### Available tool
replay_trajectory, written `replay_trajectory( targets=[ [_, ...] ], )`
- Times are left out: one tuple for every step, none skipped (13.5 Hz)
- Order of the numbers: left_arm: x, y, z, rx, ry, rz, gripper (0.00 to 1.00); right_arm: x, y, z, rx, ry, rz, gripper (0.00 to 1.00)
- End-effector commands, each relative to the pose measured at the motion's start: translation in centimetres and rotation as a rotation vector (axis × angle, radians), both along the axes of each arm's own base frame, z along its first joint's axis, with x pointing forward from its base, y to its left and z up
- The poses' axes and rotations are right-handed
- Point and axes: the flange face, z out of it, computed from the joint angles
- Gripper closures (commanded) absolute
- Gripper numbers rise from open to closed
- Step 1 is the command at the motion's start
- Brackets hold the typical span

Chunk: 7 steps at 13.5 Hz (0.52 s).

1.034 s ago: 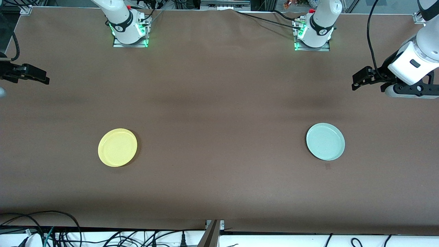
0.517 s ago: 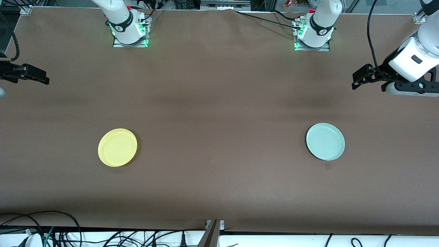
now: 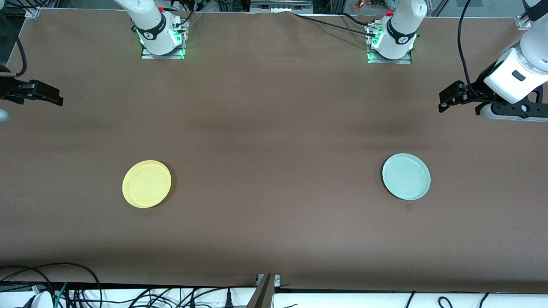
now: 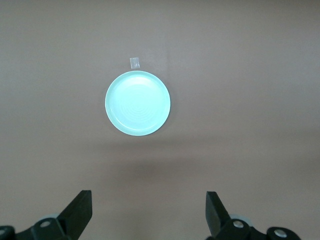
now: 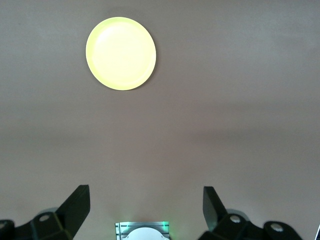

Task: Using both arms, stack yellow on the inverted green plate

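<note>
The yellow plate [image 3: 147, 184] lies rim up on the brown table toward the right arm's end. The pale green plate [image 3: 406, 176] lies toward the left arm's end, hollow side up. My left gripper [image 3: 447, 100] hangs over bare table at the left arm's end, open and empty. In the left wrist view its open gripper [image 4: 148, 210] frames bare table, with the green plate [image 4: 138, 103] well clear of it. My right gripper [image 3: 51, 96] hangs over bare table at the right arm's end, open and empty. The right wrist view shows that gripper [image 5: 146, 207] wide, apart from the yellow plate [image 5: 121, 53].
A small tape patch [image 3: 409, 207] marks the cloth beside the green plate, nearer the front camera. The two arm bases [image 3: 162, 38] [image 3: 390, 42] stand along the table's back edge. Cables [image 3: 51, 286] lie below the table's front edge.
The left arm's wrist has barely moved in the front view. The right gripper and both plates have stayed where they were.
</note>
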Motion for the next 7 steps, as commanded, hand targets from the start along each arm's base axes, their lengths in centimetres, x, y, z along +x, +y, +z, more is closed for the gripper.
replay_trajectory(
  targets=[
    [0.52, 0.54, 0.04, 0.048, 0.008, 0.006, 0.0, 0.21, 0.14, 0.5, 0.016, -0.009, -0.002, 0.0],
    [0.51, 0.49, 0.04, 0.051, 0.008, 0.004, 0.0, 0.21, 0.04, 0.5, 0.014, -0.009, -0.003, 0.0],
    [0.53, 0.49, 0.05, 0.051, 0.007, 0.004, 0.0, 0.21, 0.06, 0.5, 0.015, -0.009, -0.003, 0.0],
    [0.79, 0.57, -0.32, 0.051, 0.013, 0.006, 0.0, 0.21, 0.06, 0.5, 0.015, -0.009, -0.003, 0.0],
    [0.85, 0.75, -0.41, 0.052, 0.014, 0.009, 0.0, 0.21, 0.06, 0.5, 0.015, -0.009, -0.003, 0.0],
    [0.81, 0.76, -0.32, 0.052, 0.013, 0.009, 0.0, 0.21, 0.06, 0.57, 0.015, -0.01, -0.003, 0.0],
    [0.79, 0.67, -0.33, 0.052, 0.014, 0.006, 0.0, 0.21, 0.06, 0.5, 0.015, -0.009, -0.003, 0.0]
  ],
)
